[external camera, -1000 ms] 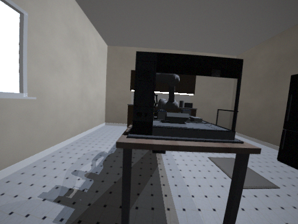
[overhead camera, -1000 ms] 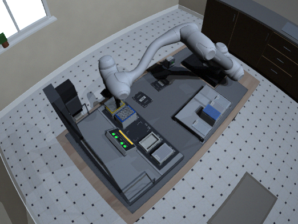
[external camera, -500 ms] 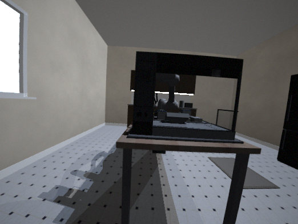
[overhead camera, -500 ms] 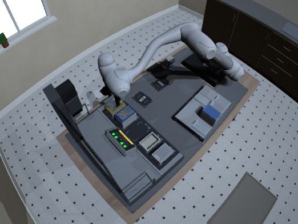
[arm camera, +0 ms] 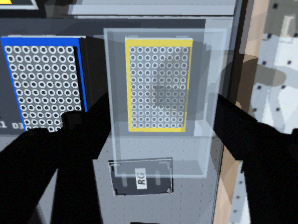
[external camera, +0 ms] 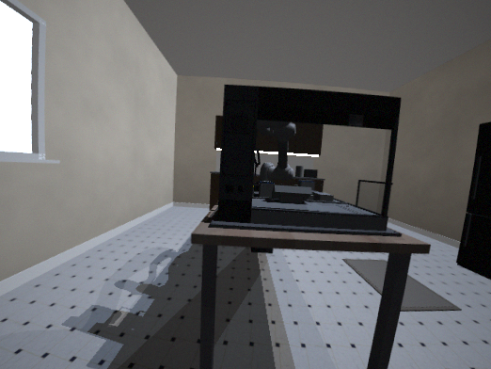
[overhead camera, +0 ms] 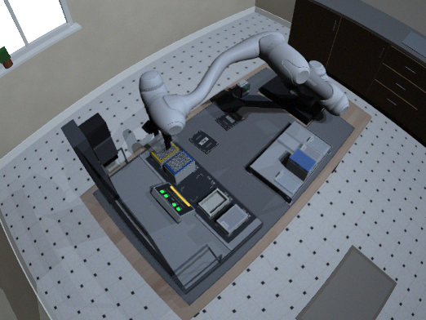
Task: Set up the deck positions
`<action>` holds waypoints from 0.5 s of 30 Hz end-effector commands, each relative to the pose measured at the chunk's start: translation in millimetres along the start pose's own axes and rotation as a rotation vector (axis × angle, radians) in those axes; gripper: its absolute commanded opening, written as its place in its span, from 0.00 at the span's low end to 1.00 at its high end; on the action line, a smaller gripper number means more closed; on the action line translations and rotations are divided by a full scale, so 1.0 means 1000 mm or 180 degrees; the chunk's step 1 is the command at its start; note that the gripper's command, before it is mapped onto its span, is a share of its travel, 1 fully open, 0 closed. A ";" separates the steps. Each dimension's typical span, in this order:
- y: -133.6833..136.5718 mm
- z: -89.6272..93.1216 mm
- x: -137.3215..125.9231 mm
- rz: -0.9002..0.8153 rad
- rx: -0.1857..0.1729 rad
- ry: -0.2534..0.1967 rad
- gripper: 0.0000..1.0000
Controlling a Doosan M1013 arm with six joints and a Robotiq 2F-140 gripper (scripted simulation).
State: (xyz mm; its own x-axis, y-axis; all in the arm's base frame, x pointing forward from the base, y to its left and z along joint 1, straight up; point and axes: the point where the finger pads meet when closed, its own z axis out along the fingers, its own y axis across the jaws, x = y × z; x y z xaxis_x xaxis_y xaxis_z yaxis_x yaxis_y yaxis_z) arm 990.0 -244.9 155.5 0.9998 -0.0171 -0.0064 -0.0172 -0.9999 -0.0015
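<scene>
We saw gripper (arm camera: pixel 158 125) clamped on clear cover (arm camera: pixel 162 100), held above yellow tip rack (arm camera: pixel 158 86), beside blue rack (arm camera: pixel 44 82).

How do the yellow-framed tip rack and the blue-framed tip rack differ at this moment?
The yellow-framed tip rack is seen through a clear cover that the gripper holds; nothing covers the blue-framed tip rack. The frames differ in colour, yellow against blue. The yellow rack stands at the end of the deck row, the blue one next to it. Both show a full grid of tips.
</scene>
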 end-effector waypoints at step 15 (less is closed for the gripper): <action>-0.001 -0.032 0.000 0.0023 -0.0006 0.0006 0.10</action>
State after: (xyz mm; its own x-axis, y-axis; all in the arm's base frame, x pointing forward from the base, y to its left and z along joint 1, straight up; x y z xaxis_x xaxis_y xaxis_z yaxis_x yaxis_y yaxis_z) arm 990.1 -244.9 176.9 0.9998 -0.0171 -0.0066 -0.0172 -0.9999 -0.0015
